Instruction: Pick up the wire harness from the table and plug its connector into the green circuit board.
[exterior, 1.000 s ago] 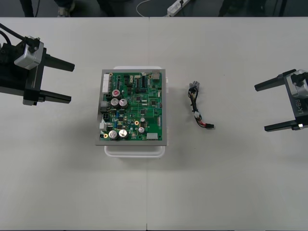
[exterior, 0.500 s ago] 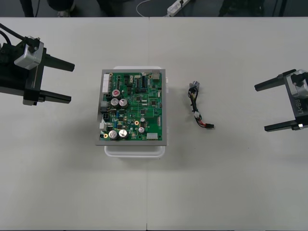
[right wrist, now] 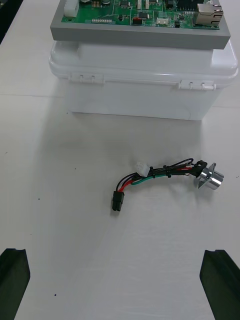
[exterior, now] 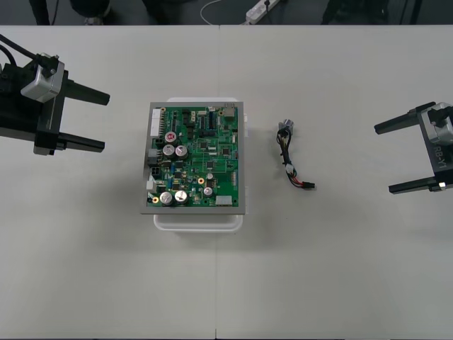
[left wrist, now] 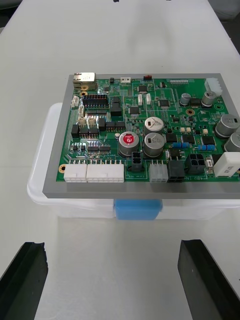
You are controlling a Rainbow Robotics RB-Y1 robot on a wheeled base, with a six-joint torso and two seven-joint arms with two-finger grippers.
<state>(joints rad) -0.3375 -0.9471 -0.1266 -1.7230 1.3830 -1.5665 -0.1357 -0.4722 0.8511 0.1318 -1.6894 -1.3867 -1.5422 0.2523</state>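
Harness (exterior: 294,161) between green board (exterior: 197,157) and empty, wide-spread right pincer (exterior: 384,159); left pincer (exterior: 105,122) likewise spread, empty.

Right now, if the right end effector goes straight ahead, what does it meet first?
The right end effector would likely meet the wire harness, black plug nearest, lying on the table before the white base. Its height is unclear; it might pass over.

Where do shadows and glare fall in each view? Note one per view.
Front view: a soft shadow lies on the table beside the white base. Right wrist view: the metal socket of the harness glints. Left wrist view: capacitor tops on the green circuit board shine.
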